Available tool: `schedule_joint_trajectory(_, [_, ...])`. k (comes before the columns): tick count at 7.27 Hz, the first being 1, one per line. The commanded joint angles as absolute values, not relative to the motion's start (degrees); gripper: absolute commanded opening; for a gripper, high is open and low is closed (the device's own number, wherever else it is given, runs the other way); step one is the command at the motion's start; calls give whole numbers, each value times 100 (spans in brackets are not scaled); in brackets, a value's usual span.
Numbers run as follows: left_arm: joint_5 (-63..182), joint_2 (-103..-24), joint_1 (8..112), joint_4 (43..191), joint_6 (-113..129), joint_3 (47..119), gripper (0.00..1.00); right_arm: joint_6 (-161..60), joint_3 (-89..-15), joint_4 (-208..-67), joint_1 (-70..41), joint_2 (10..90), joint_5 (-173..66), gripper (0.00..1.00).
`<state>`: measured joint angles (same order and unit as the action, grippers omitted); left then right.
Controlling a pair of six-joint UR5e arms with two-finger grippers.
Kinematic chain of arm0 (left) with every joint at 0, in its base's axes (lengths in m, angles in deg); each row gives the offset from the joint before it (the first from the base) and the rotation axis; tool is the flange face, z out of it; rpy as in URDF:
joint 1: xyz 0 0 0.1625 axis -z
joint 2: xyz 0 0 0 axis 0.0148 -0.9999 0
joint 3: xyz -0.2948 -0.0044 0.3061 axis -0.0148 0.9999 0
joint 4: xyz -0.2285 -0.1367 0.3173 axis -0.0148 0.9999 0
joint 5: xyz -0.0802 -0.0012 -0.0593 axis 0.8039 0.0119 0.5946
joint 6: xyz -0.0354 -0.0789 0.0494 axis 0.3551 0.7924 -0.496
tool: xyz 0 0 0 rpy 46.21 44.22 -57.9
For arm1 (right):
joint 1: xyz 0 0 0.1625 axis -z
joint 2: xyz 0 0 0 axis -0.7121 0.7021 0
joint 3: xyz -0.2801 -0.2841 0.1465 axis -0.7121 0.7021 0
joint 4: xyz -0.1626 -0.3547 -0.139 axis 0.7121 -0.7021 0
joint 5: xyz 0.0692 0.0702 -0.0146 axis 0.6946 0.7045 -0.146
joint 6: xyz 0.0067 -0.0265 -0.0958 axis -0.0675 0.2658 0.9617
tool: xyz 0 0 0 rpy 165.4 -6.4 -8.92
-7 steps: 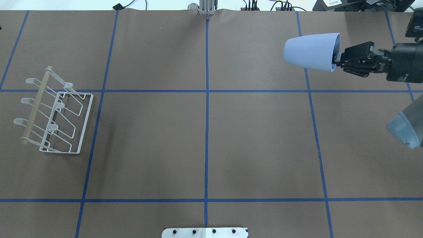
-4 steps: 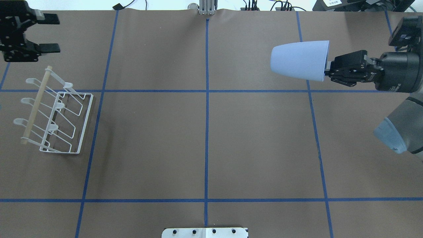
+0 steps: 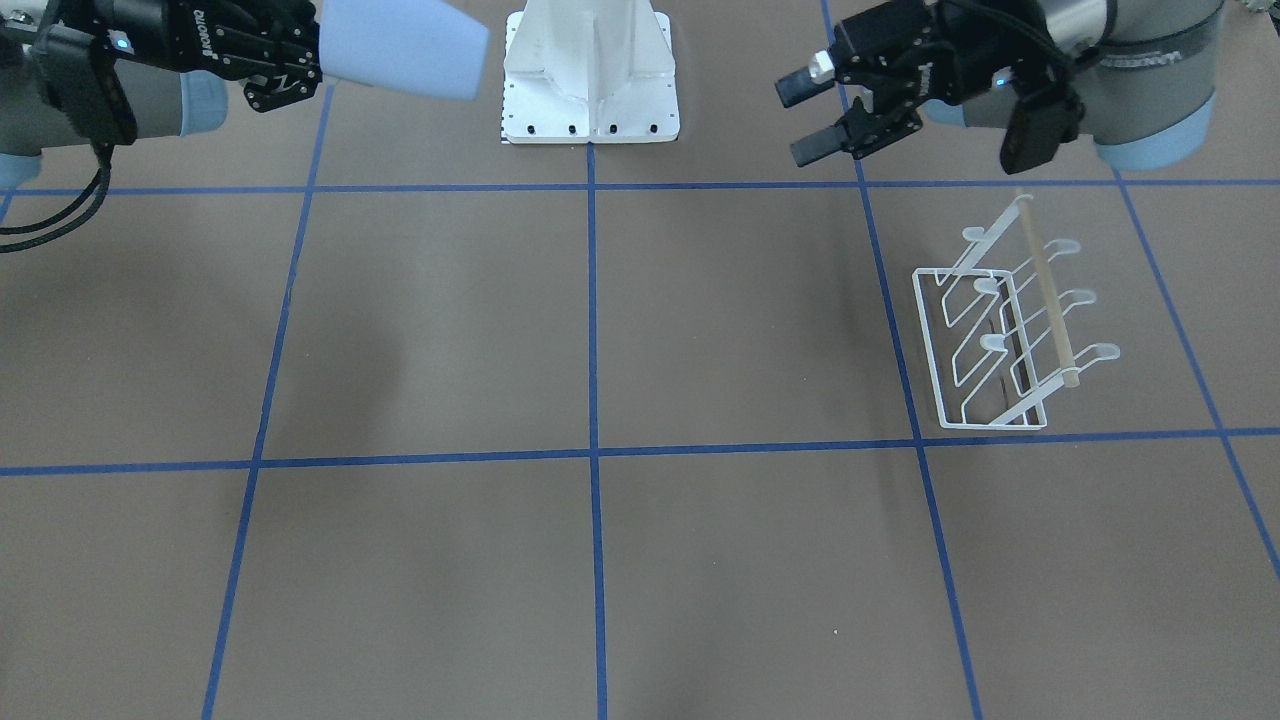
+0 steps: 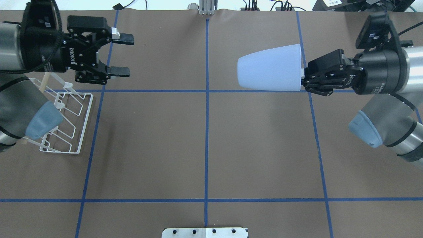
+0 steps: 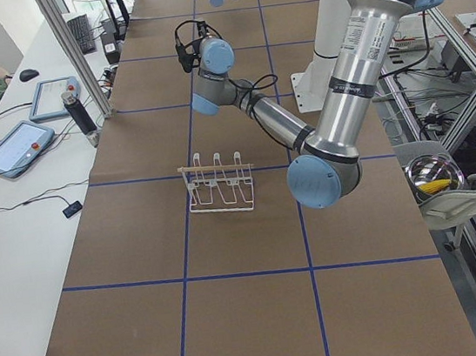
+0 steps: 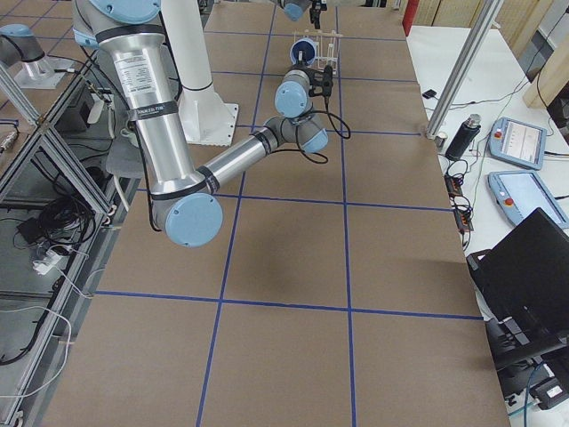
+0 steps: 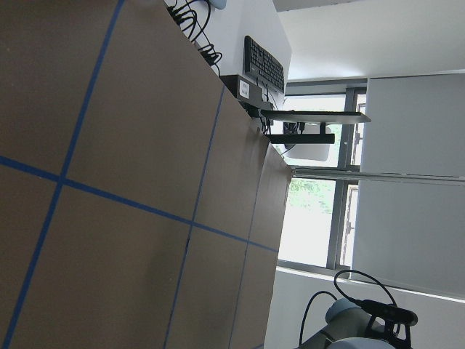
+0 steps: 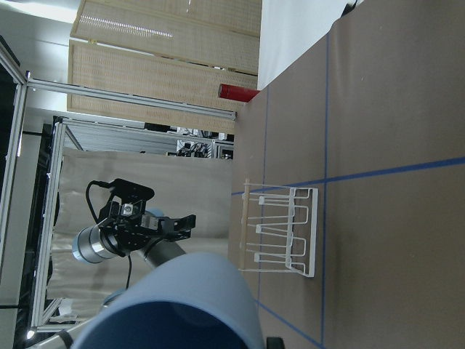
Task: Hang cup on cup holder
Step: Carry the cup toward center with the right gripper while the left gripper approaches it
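The light blue cup (image 4: 269, 67) is held on its side in the air, base toward the table's middle; it also shows in the front view (image 3: 400, 45) and fills the bottom of the right wrist view (image 8: 174, 305). My right gripper (image 4: 302, 74) is shut on the cup's rim. The white wire cup holder (image 4: 85, 124) stands on the table at the left, partly hidden by my left arm; the front view shows its wooden bar (image 3: 1047, 290). My left gripper (image 4: 125, 55) is open and empty, in the air just beyond the rack and pointing at the cup.
Brown paper with blue tape lines covers the table (image 4: 205, 148). The white robot base plate (image 3: 590, 80) sits at the robot's edge. Tablets and cables lie on a side bench (image 5: 10, 146) past the table's far edge.
My right gripper has carried the cup left toward the table's middle. My left arm has come in from the left over the rack, gripper open.
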<state>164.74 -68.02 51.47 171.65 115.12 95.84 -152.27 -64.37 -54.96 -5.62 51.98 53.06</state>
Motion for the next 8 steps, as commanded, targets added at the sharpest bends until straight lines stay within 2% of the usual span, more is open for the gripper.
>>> schedule_joint_trajectory(1, [16439, -6976, 4700, 17179, 11526, 9710, 98, -15462, -6489, -5504, -321, 5006, 5408, 0])
schedule_joint_trajectory(5, [14265, -7133, 3385, 17135, 11685, 10395, 98, -15706, -6489, -5164, -39, 4997, 5541, 0])
schedule_joint_trajectory(8, [14145, -7231, 3240, 17091, 11693, 10396, 98, -16172, -6506, -4451, -4, 4997, 5286, 0])
